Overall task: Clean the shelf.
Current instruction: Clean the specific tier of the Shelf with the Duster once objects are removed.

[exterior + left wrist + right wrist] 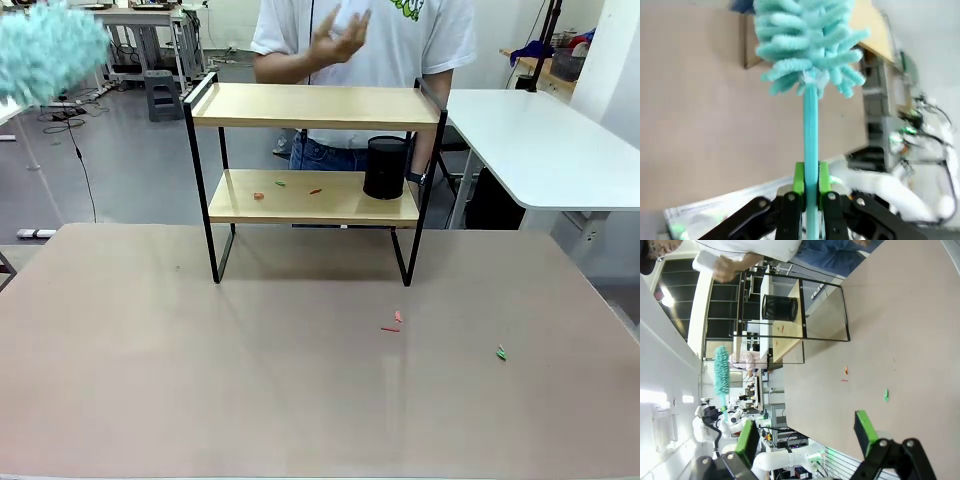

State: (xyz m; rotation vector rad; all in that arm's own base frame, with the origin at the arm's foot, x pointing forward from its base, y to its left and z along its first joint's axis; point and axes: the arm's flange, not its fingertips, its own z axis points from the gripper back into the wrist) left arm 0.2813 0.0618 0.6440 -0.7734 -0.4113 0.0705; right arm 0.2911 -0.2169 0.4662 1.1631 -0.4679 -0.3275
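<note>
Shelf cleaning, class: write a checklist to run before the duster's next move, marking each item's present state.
1. Turquoise fluffy duster clamped in the left jaws: ok.
2. Small two-tier wooden shelf with black metal frame upright on the tan tabletop: ok.
3. Lower board free of orange and green scraps: not ok.
4. Black cylindrical container off the lower board: not ok.
5. Person's raised hand clear of the boards: ok.
6. Right jaws open and empty: ok.

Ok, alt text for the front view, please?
A two-tier wooden shelf stands on the tan table, with a black cylinder and small coloured scraps on its lower board. A fluffy teal duster shows at top left, and a person stands behind the shelf, one hand raised.
</note>
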